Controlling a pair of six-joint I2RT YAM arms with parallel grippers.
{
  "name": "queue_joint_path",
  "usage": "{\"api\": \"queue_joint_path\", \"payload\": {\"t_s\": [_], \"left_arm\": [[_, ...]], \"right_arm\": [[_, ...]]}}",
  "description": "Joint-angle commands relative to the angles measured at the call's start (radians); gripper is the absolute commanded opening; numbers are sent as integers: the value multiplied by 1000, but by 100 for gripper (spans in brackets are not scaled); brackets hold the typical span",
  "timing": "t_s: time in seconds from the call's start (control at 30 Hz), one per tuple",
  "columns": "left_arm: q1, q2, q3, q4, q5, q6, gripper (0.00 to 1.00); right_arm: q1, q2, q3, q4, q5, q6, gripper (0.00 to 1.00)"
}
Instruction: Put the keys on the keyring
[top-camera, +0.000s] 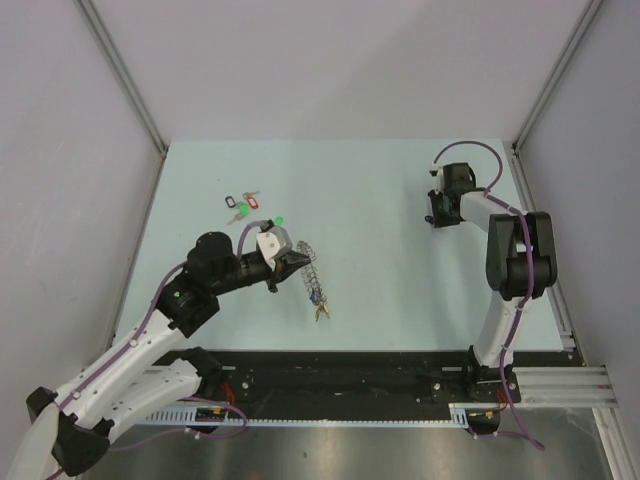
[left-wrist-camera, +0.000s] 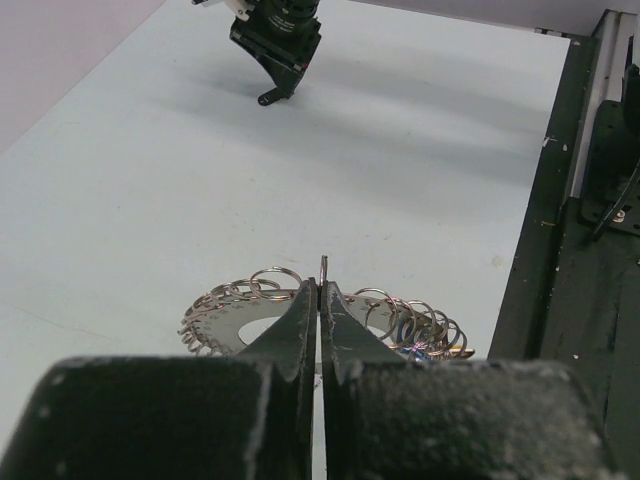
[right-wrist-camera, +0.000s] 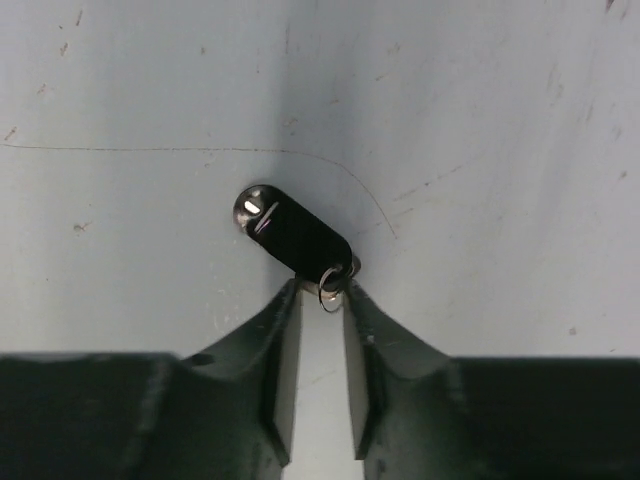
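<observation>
l grip (left-wrist-camera: 320, 292) pressed shut, pinching the ring (left-wrist-camera: 215, 318) at its edge. ring sits mid-table, hung keys (top-camera: 322, 307) at its 5 o'clock end, loose keys (top-camera: 243, 206) at 11 o'clock of it. r grip (right-wrist-camera: 322, 296) part-spread over a black-tag key (right-wrist-camera: 295, 233), the key's small loop (right-wrist-camera: 330, 279) between the tips; can't tell if touching. tag's long axis runs from tips to 11 o'clock. r arm is nearer it. ring lies well apart, approx 8 o'clock of r grip in top view.
</observation>
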Motion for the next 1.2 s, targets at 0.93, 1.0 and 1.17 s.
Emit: {"api": "queue_joint_path", "payload": {"t_s": [0.93,1.0,1.17], "left_arm": [[7,-92,38,16,-163,-4,0],[7,-89,40,12,-182,-7,0],[9,-98,38,13,-203,-9,0]], "right_arm": [[383,-683,-582,-5,55,969,7],[426,-677,-581,34,49,987,14],[498,-649,-510,-11,37,913,40]]}}
